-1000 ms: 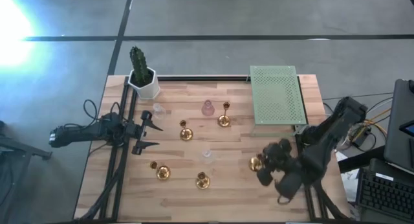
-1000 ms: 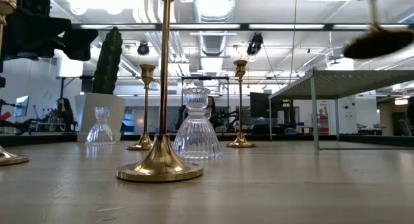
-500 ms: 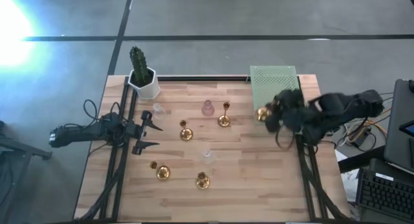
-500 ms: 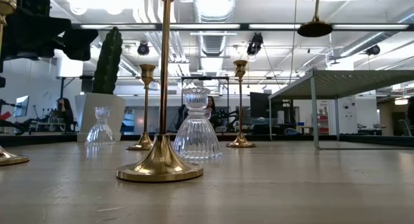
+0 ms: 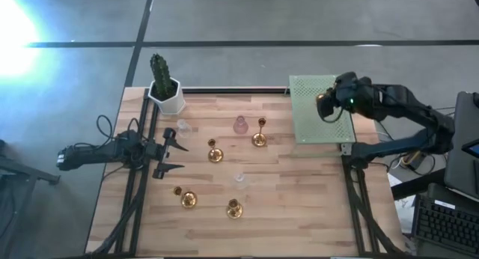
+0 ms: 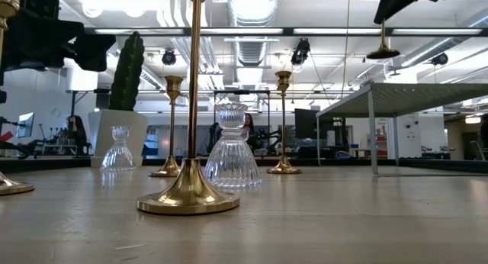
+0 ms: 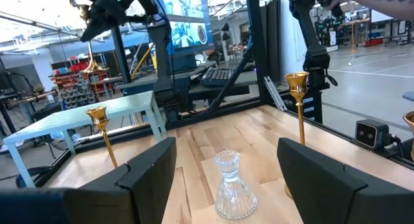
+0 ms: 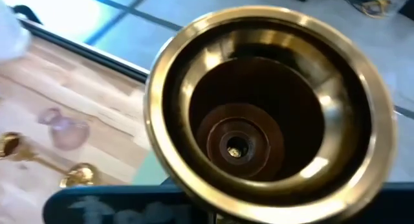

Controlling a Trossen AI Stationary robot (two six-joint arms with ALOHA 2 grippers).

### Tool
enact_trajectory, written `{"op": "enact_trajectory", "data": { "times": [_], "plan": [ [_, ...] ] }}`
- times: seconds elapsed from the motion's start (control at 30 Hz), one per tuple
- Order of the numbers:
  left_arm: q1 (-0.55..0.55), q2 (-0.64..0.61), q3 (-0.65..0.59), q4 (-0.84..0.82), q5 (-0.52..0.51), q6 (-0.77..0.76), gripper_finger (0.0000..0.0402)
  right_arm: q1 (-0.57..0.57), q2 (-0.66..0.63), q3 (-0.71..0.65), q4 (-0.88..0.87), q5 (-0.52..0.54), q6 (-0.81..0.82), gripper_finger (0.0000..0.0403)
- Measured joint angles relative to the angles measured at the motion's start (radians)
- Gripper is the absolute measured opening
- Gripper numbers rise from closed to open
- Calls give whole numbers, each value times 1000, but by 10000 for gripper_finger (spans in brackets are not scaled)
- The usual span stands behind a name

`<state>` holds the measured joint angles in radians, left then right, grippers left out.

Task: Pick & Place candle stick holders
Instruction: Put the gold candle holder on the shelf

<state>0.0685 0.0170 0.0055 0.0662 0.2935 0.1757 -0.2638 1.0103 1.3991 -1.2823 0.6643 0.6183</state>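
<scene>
My right gripper (image 5: pixel 326 106) is shut on a gold candle stick holder (image 6: pixel 383 50) and hangs over the green perforated rack (image 5: pixel 320 120) at the far right. The holder's open candle cup fills the right wrist view (image 8: pixel 259 114). Several gold holders (image 5: pixel 215 153) (image 5: pixel 259 138) (image 5: pixel 186 200) stand on their bases on the wooden table. With them are a pinkish glass one (image 5: pixel 240 125) and clear glass ones (image 5: pixel 182 126) (image 5: pixel 239 178). My left gripper (image 5: pixel 177 156) is open and empty at the table's left, and a clear glass holder (image 7: pixel 233 185) lies ahead of its fingers. My right gripper holds the gold holder by the upper part of its thin stem (image 6: pixel 383 31), coming at it from above. The gripper's body hides the fingers' exact place. The holder hangs about upright below it, base (image 7: pixel 94 63) down, clear above the green rack.
A white pot with a green cactus (image 5: pixel 166 90) stands at the far left corner. The green rack (image 6: pixel 412 92) stands on thin legs above the table top. Black frame rails run along the table's left (image 5: pixel 142 177) and right (image 5: pixel 359 206) sides.
My right gripper has swung from the table's near right part toward the far edge and now hangs over the green rack, carrying the gold holder. The holder was tilted a second ago and now hangs about upright, clear of the table throughout.
</scene>
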Motion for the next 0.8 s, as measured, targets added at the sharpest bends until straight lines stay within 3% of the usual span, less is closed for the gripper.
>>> {"op": "enact_trajectory", "data": {
  "times": [0.17, 0.3, 0.53, 0.8],
  "plan": [
    [0, 0, 0, 0, 0, 0, 273, -143, 9, 0, 6, -85, -51, 11],
    [0, 0, 0, 0, 0, 0, 273, -177, -7, 0, -3, -125, -47, 11],
    [0, 0, 0, 0, 0, 0, 273, -212, -32, 39, -107, -35, -55, 11],
    [0, 0, 0, 0, 0, 0, 273, -347, -7, 72, -59, -36, -240, 11]
  ]
}}
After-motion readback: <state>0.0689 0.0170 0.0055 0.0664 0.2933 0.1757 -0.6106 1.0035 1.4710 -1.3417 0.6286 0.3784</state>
